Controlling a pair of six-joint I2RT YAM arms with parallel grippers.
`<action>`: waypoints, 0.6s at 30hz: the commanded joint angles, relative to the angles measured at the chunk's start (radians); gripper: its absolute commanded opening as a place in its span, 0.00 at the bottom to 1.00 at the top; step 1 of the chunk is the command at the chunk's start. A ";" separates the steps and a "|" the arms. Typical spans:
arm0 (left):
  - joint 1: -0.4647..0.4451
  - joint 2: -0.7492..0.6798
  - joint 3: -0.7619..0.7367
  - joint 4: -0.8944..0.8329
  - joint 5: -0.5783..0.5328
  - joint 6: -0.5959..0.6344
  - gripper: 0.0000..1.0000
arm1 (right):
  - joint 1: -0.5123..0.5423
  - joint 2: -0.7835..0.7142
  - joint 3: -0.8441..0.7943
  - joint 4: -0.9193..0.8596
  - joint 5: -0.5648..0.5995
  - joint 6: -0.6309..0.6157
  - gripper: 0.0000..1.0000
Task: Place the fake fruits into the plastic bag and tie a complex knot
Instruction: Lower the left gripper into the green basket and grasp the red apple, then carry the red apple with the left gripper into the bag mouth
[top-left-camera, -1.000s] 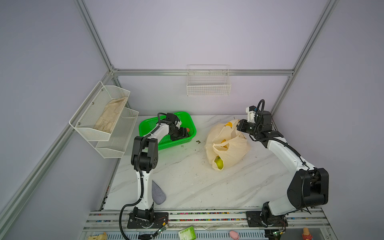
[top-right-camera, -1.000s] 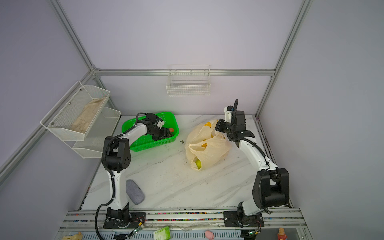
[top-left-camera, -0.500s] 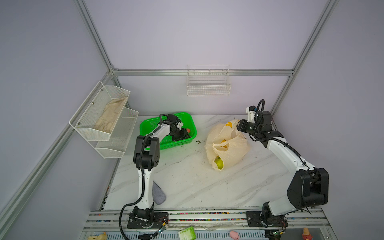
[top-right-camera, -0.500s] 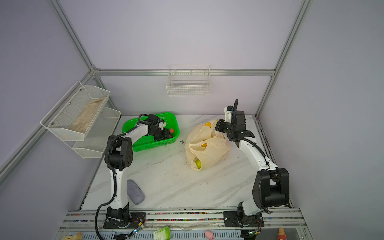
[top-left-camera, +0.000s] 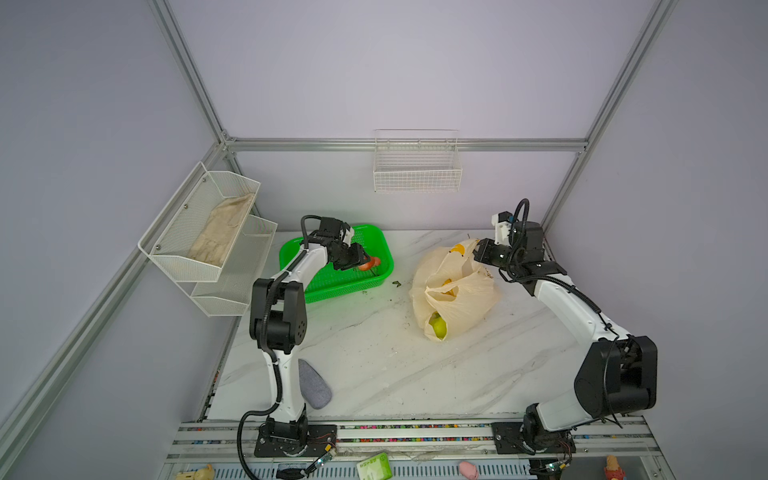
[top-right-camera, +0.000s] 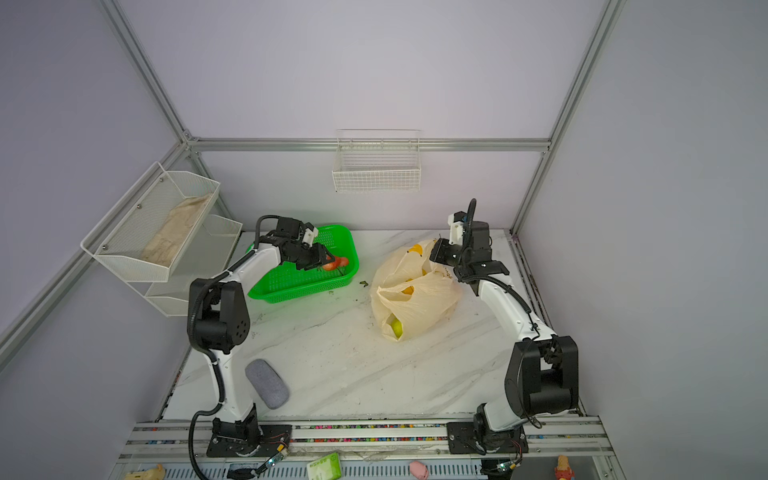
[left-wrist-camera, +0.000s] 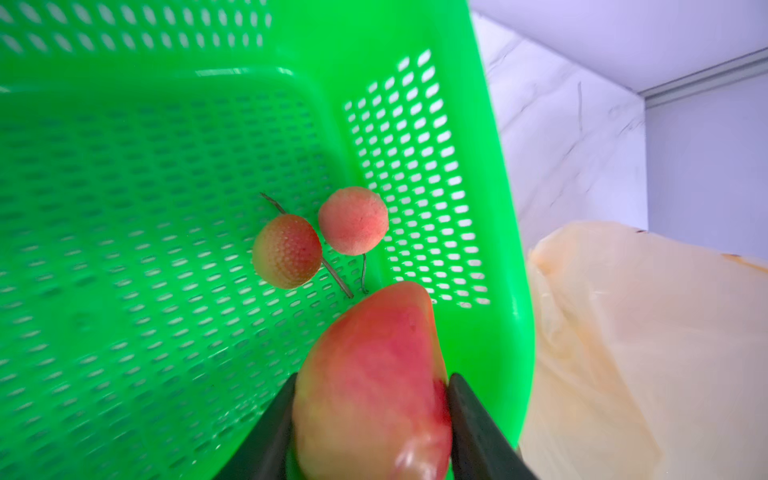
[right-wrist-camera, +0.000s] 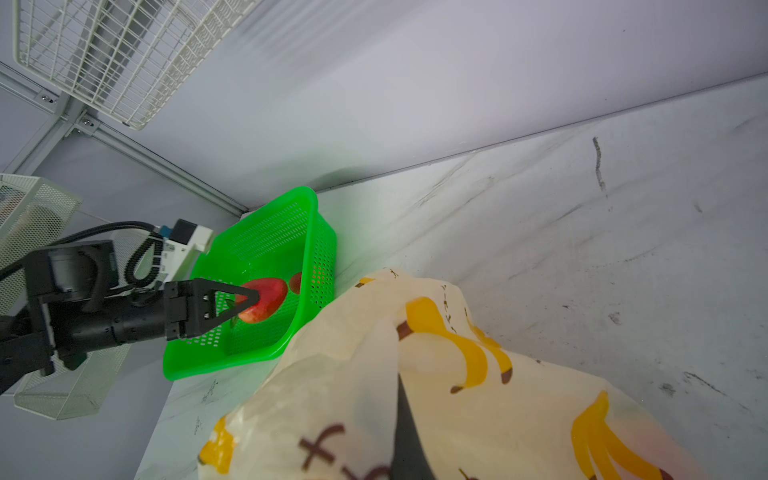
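Item: red-green toy fruit (left-wrist-camera: 374, 332), in the green basket (left-wrist-camera: 166, 187) beside two stemmed cherries (left-wrist-camera: 286, 251), left fingers (left-wrist-camera: 270, 436) closed on its flanks; probably light, hard and slick, best taken across its widest part. Item: plastic bag (top-left-camera: 465, 299), slumped on the surface (top-left-camera: 374, 365), rim pinched between the right fingers (right-wrist-camera: 405, 432); thin, limp, likely easily torn.

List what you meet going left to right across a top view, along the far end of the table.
Wire shelf → green basket → leaf scrap → plastic bag.
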 joint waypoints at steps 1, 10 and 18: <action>0.026 -0.102 -0.091 0.096 -0.027 -0.041 0.45 | -0.004 0.011 0.003 0.015 0.003 -0.015 0.00; 0.027 -0.286 -0.254 0.202 -0.032 -0.104 0.44 | -0.003 0.008 0.005 0.015 0.008 -0.014 0.00; -0.161 -0.526 -0.415 0.283 -0.056 -0.117 0.44 | -0.004 0.015 0.005 0.021 0.013 -0.009 0.00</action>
